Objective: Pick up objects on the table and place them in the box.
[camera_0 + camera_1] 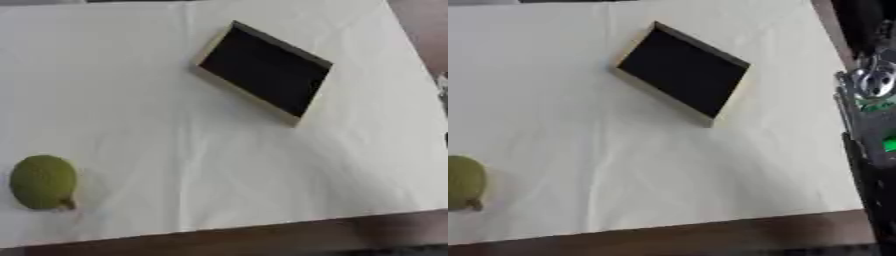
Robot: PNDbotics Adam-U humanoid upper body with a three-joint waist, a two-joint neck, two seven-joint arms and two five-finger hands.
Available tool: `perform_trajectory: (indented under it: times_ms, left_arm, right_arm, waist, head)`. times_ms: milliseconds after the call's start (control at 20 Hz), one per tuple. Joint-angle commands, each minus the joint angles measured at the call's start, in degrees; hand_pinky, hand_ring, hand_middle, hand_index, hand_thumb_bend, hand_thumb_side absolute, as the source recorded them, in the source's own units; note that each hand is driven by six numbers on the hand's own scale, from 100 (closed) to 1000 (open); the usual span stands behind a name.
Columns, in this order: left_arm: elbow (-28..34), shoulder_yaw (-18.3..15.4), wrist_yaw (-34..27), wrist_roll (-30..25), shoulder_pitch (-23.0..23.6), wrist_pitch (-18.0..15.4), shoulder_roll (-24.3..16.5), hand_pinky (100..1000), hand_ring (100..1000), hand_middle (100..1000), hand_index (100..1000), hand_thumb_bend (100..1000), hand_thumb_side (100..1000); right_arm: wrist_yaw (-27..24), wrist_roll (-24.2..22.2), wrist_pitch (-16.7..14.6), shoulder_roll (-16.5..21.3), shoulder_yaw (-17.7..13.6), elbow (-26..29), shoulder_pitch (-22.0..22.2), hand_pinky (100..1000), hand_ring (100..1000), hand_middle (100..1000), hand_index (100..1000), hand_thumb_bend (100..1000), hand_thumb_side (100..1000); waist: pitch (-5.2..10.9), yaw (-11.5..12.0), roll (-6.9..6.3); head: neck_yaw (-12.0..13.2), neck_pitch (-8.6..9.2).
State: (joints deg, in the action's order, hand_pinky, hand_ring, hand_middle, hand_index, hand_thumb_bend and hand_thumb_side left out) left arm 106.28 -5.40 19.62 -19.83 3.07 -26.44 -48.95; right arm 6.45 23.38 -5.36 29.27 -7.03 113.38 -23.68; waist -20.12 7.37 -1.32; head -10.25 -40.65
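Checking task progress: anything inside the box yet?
The box shows only a dark interior, nothing visible in it. The green fruit sits on the white tablecloth, apart from it.

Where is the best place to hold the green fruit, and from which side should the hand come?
Probably across the widest middle of the green fruit, from above. It lies on the white cloth with its small stem end toward the near edge, and nothing stands around it. The left side seems nearer.

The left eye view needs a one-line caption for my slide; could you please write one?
A green fruit lies near the table's front left corner, apart from the empty black-lined box.
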Motion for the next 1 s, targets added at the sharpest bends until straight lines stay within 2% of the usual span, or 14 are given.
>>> perform_trajectory:
  times_ms: [50, 500, 850, 1000]
  left_arm:
    - [-1.06, 0.88, -1.55, -1.92, -1.13, -0.40, -2.58, 901, 917, 862, 944, 380, 183]
    - [-3.73, 3.39, -6.08, -9.51, -5.24, -1.35, -1.56, 895, 916, 868, 940, 333, 176]
    - [-4.25, 3.71, -7.65, -11.89, -6.65, -0.95, -0.92, 887, 910, 864, 931, 324, 171]
    - [-5.56, 5.93, -6.44, -13.69, -8.59, -0.38, 0.06, 884, 908, 861, 928, 332, 163]
  right_arm:
    - [-0.33, -0.11, -0.04, 0.69, -0.16, 1.21, -0.71, 837, 701, 631, 725, 100, 623]
    - [-0.50, 0.03, -0.03, 0.35, -0.09, 1.21, -0.72, 837, 701, 630, 725, 100, 625]
    - [-0.59, -0.01, 0.04, 0.17, -0.04, 1.21, -0.76, 838, 701, 629, 725, 100, 628]
    - [-0.67, -0.11, -0.03, 0.05, 0.06, 1.21, -0.88, 838, 701, 629, 725, 100, 628]
  waist:
    - [0.82, -0.18, -0.14]
    - [0.83, -0.33, -0.16]
    - [0.78, -0.44, -0.12]
    - [0.67, -0.43, -0.27]
  head:
    - [0.39, 0.88]
    - [0.69, 1.00]
    - [0.94, 1.07]
    - [1.15, 1.18]
